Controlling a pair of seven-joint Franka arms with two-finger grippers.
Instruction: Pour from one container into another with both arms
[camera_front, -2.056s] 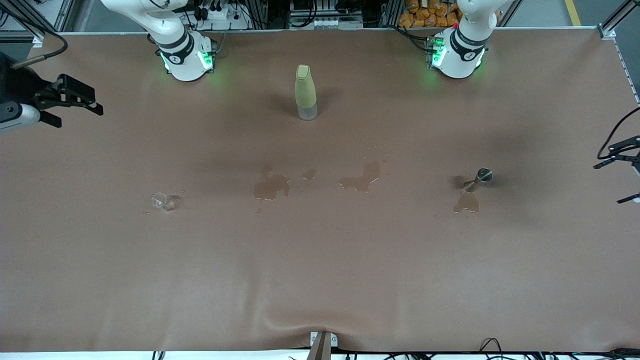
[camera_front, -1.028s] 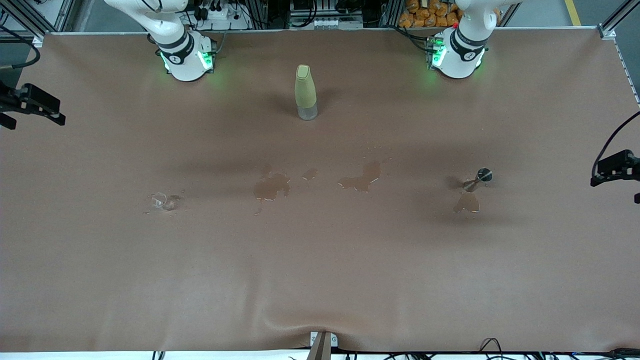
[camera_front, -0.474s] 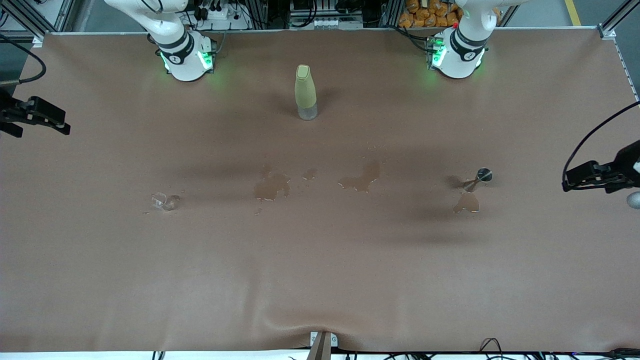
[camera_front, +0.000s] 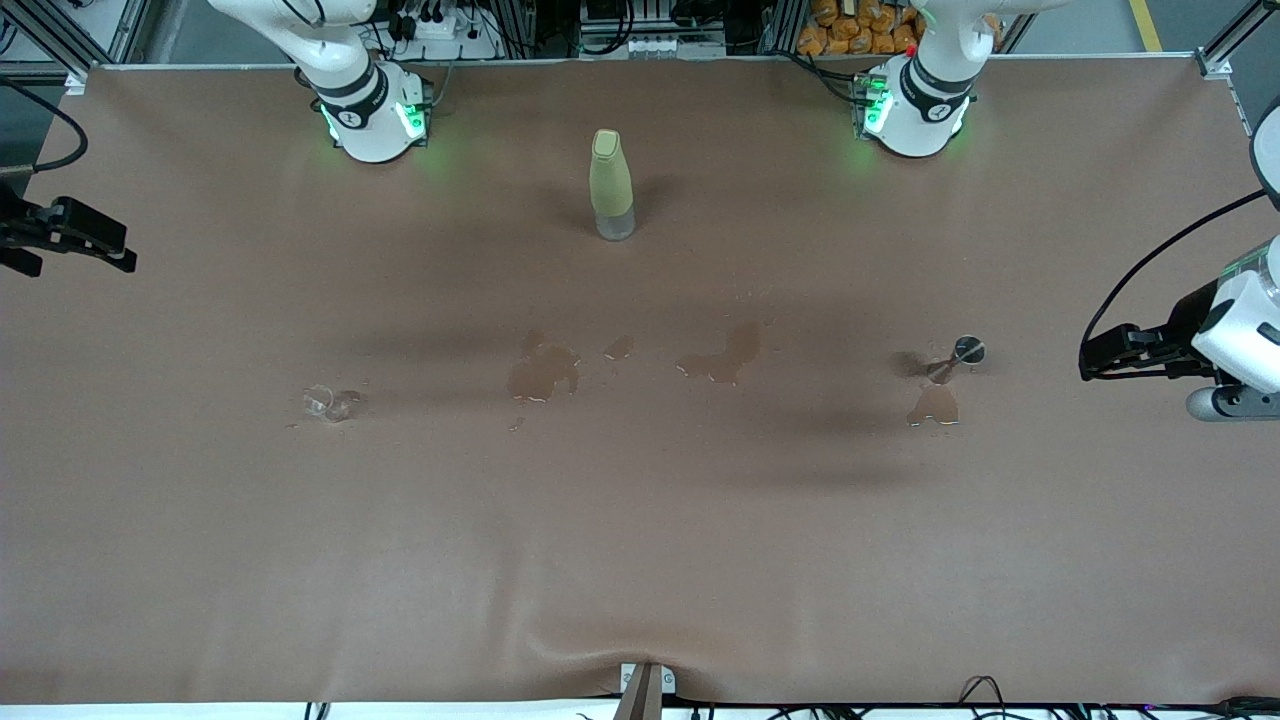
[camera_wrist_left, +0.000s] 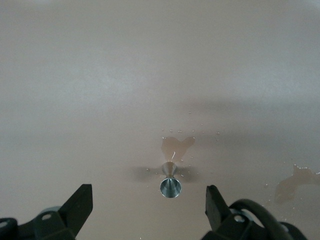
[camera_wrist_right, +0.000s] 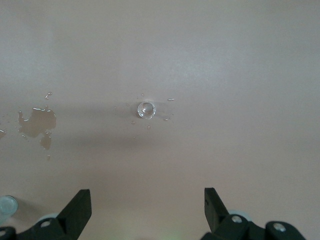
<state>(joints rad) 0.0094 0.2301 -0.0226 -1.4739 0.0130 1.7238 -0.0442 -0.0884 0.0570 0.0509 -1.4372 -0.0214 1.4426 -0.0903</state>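
Brown table (camera_front: 640, 560), spill-stained; no legible writing.
Left gripper (camera_wrist_left: 149, 205), fingers apart, faces the silver cup (camera_wrist_left: 170, 186); right gripper (camera_wrist_right: 147, 207), likewise spread, faces the glass cup (camera_wrist_right: 145, 109) well apart.

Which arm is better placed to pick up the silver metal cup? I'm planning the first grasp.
The left arm. Its open left tool hangs at the metal cup's end of the table, facing it. The open right tool is at the far end, facing the glass cup.
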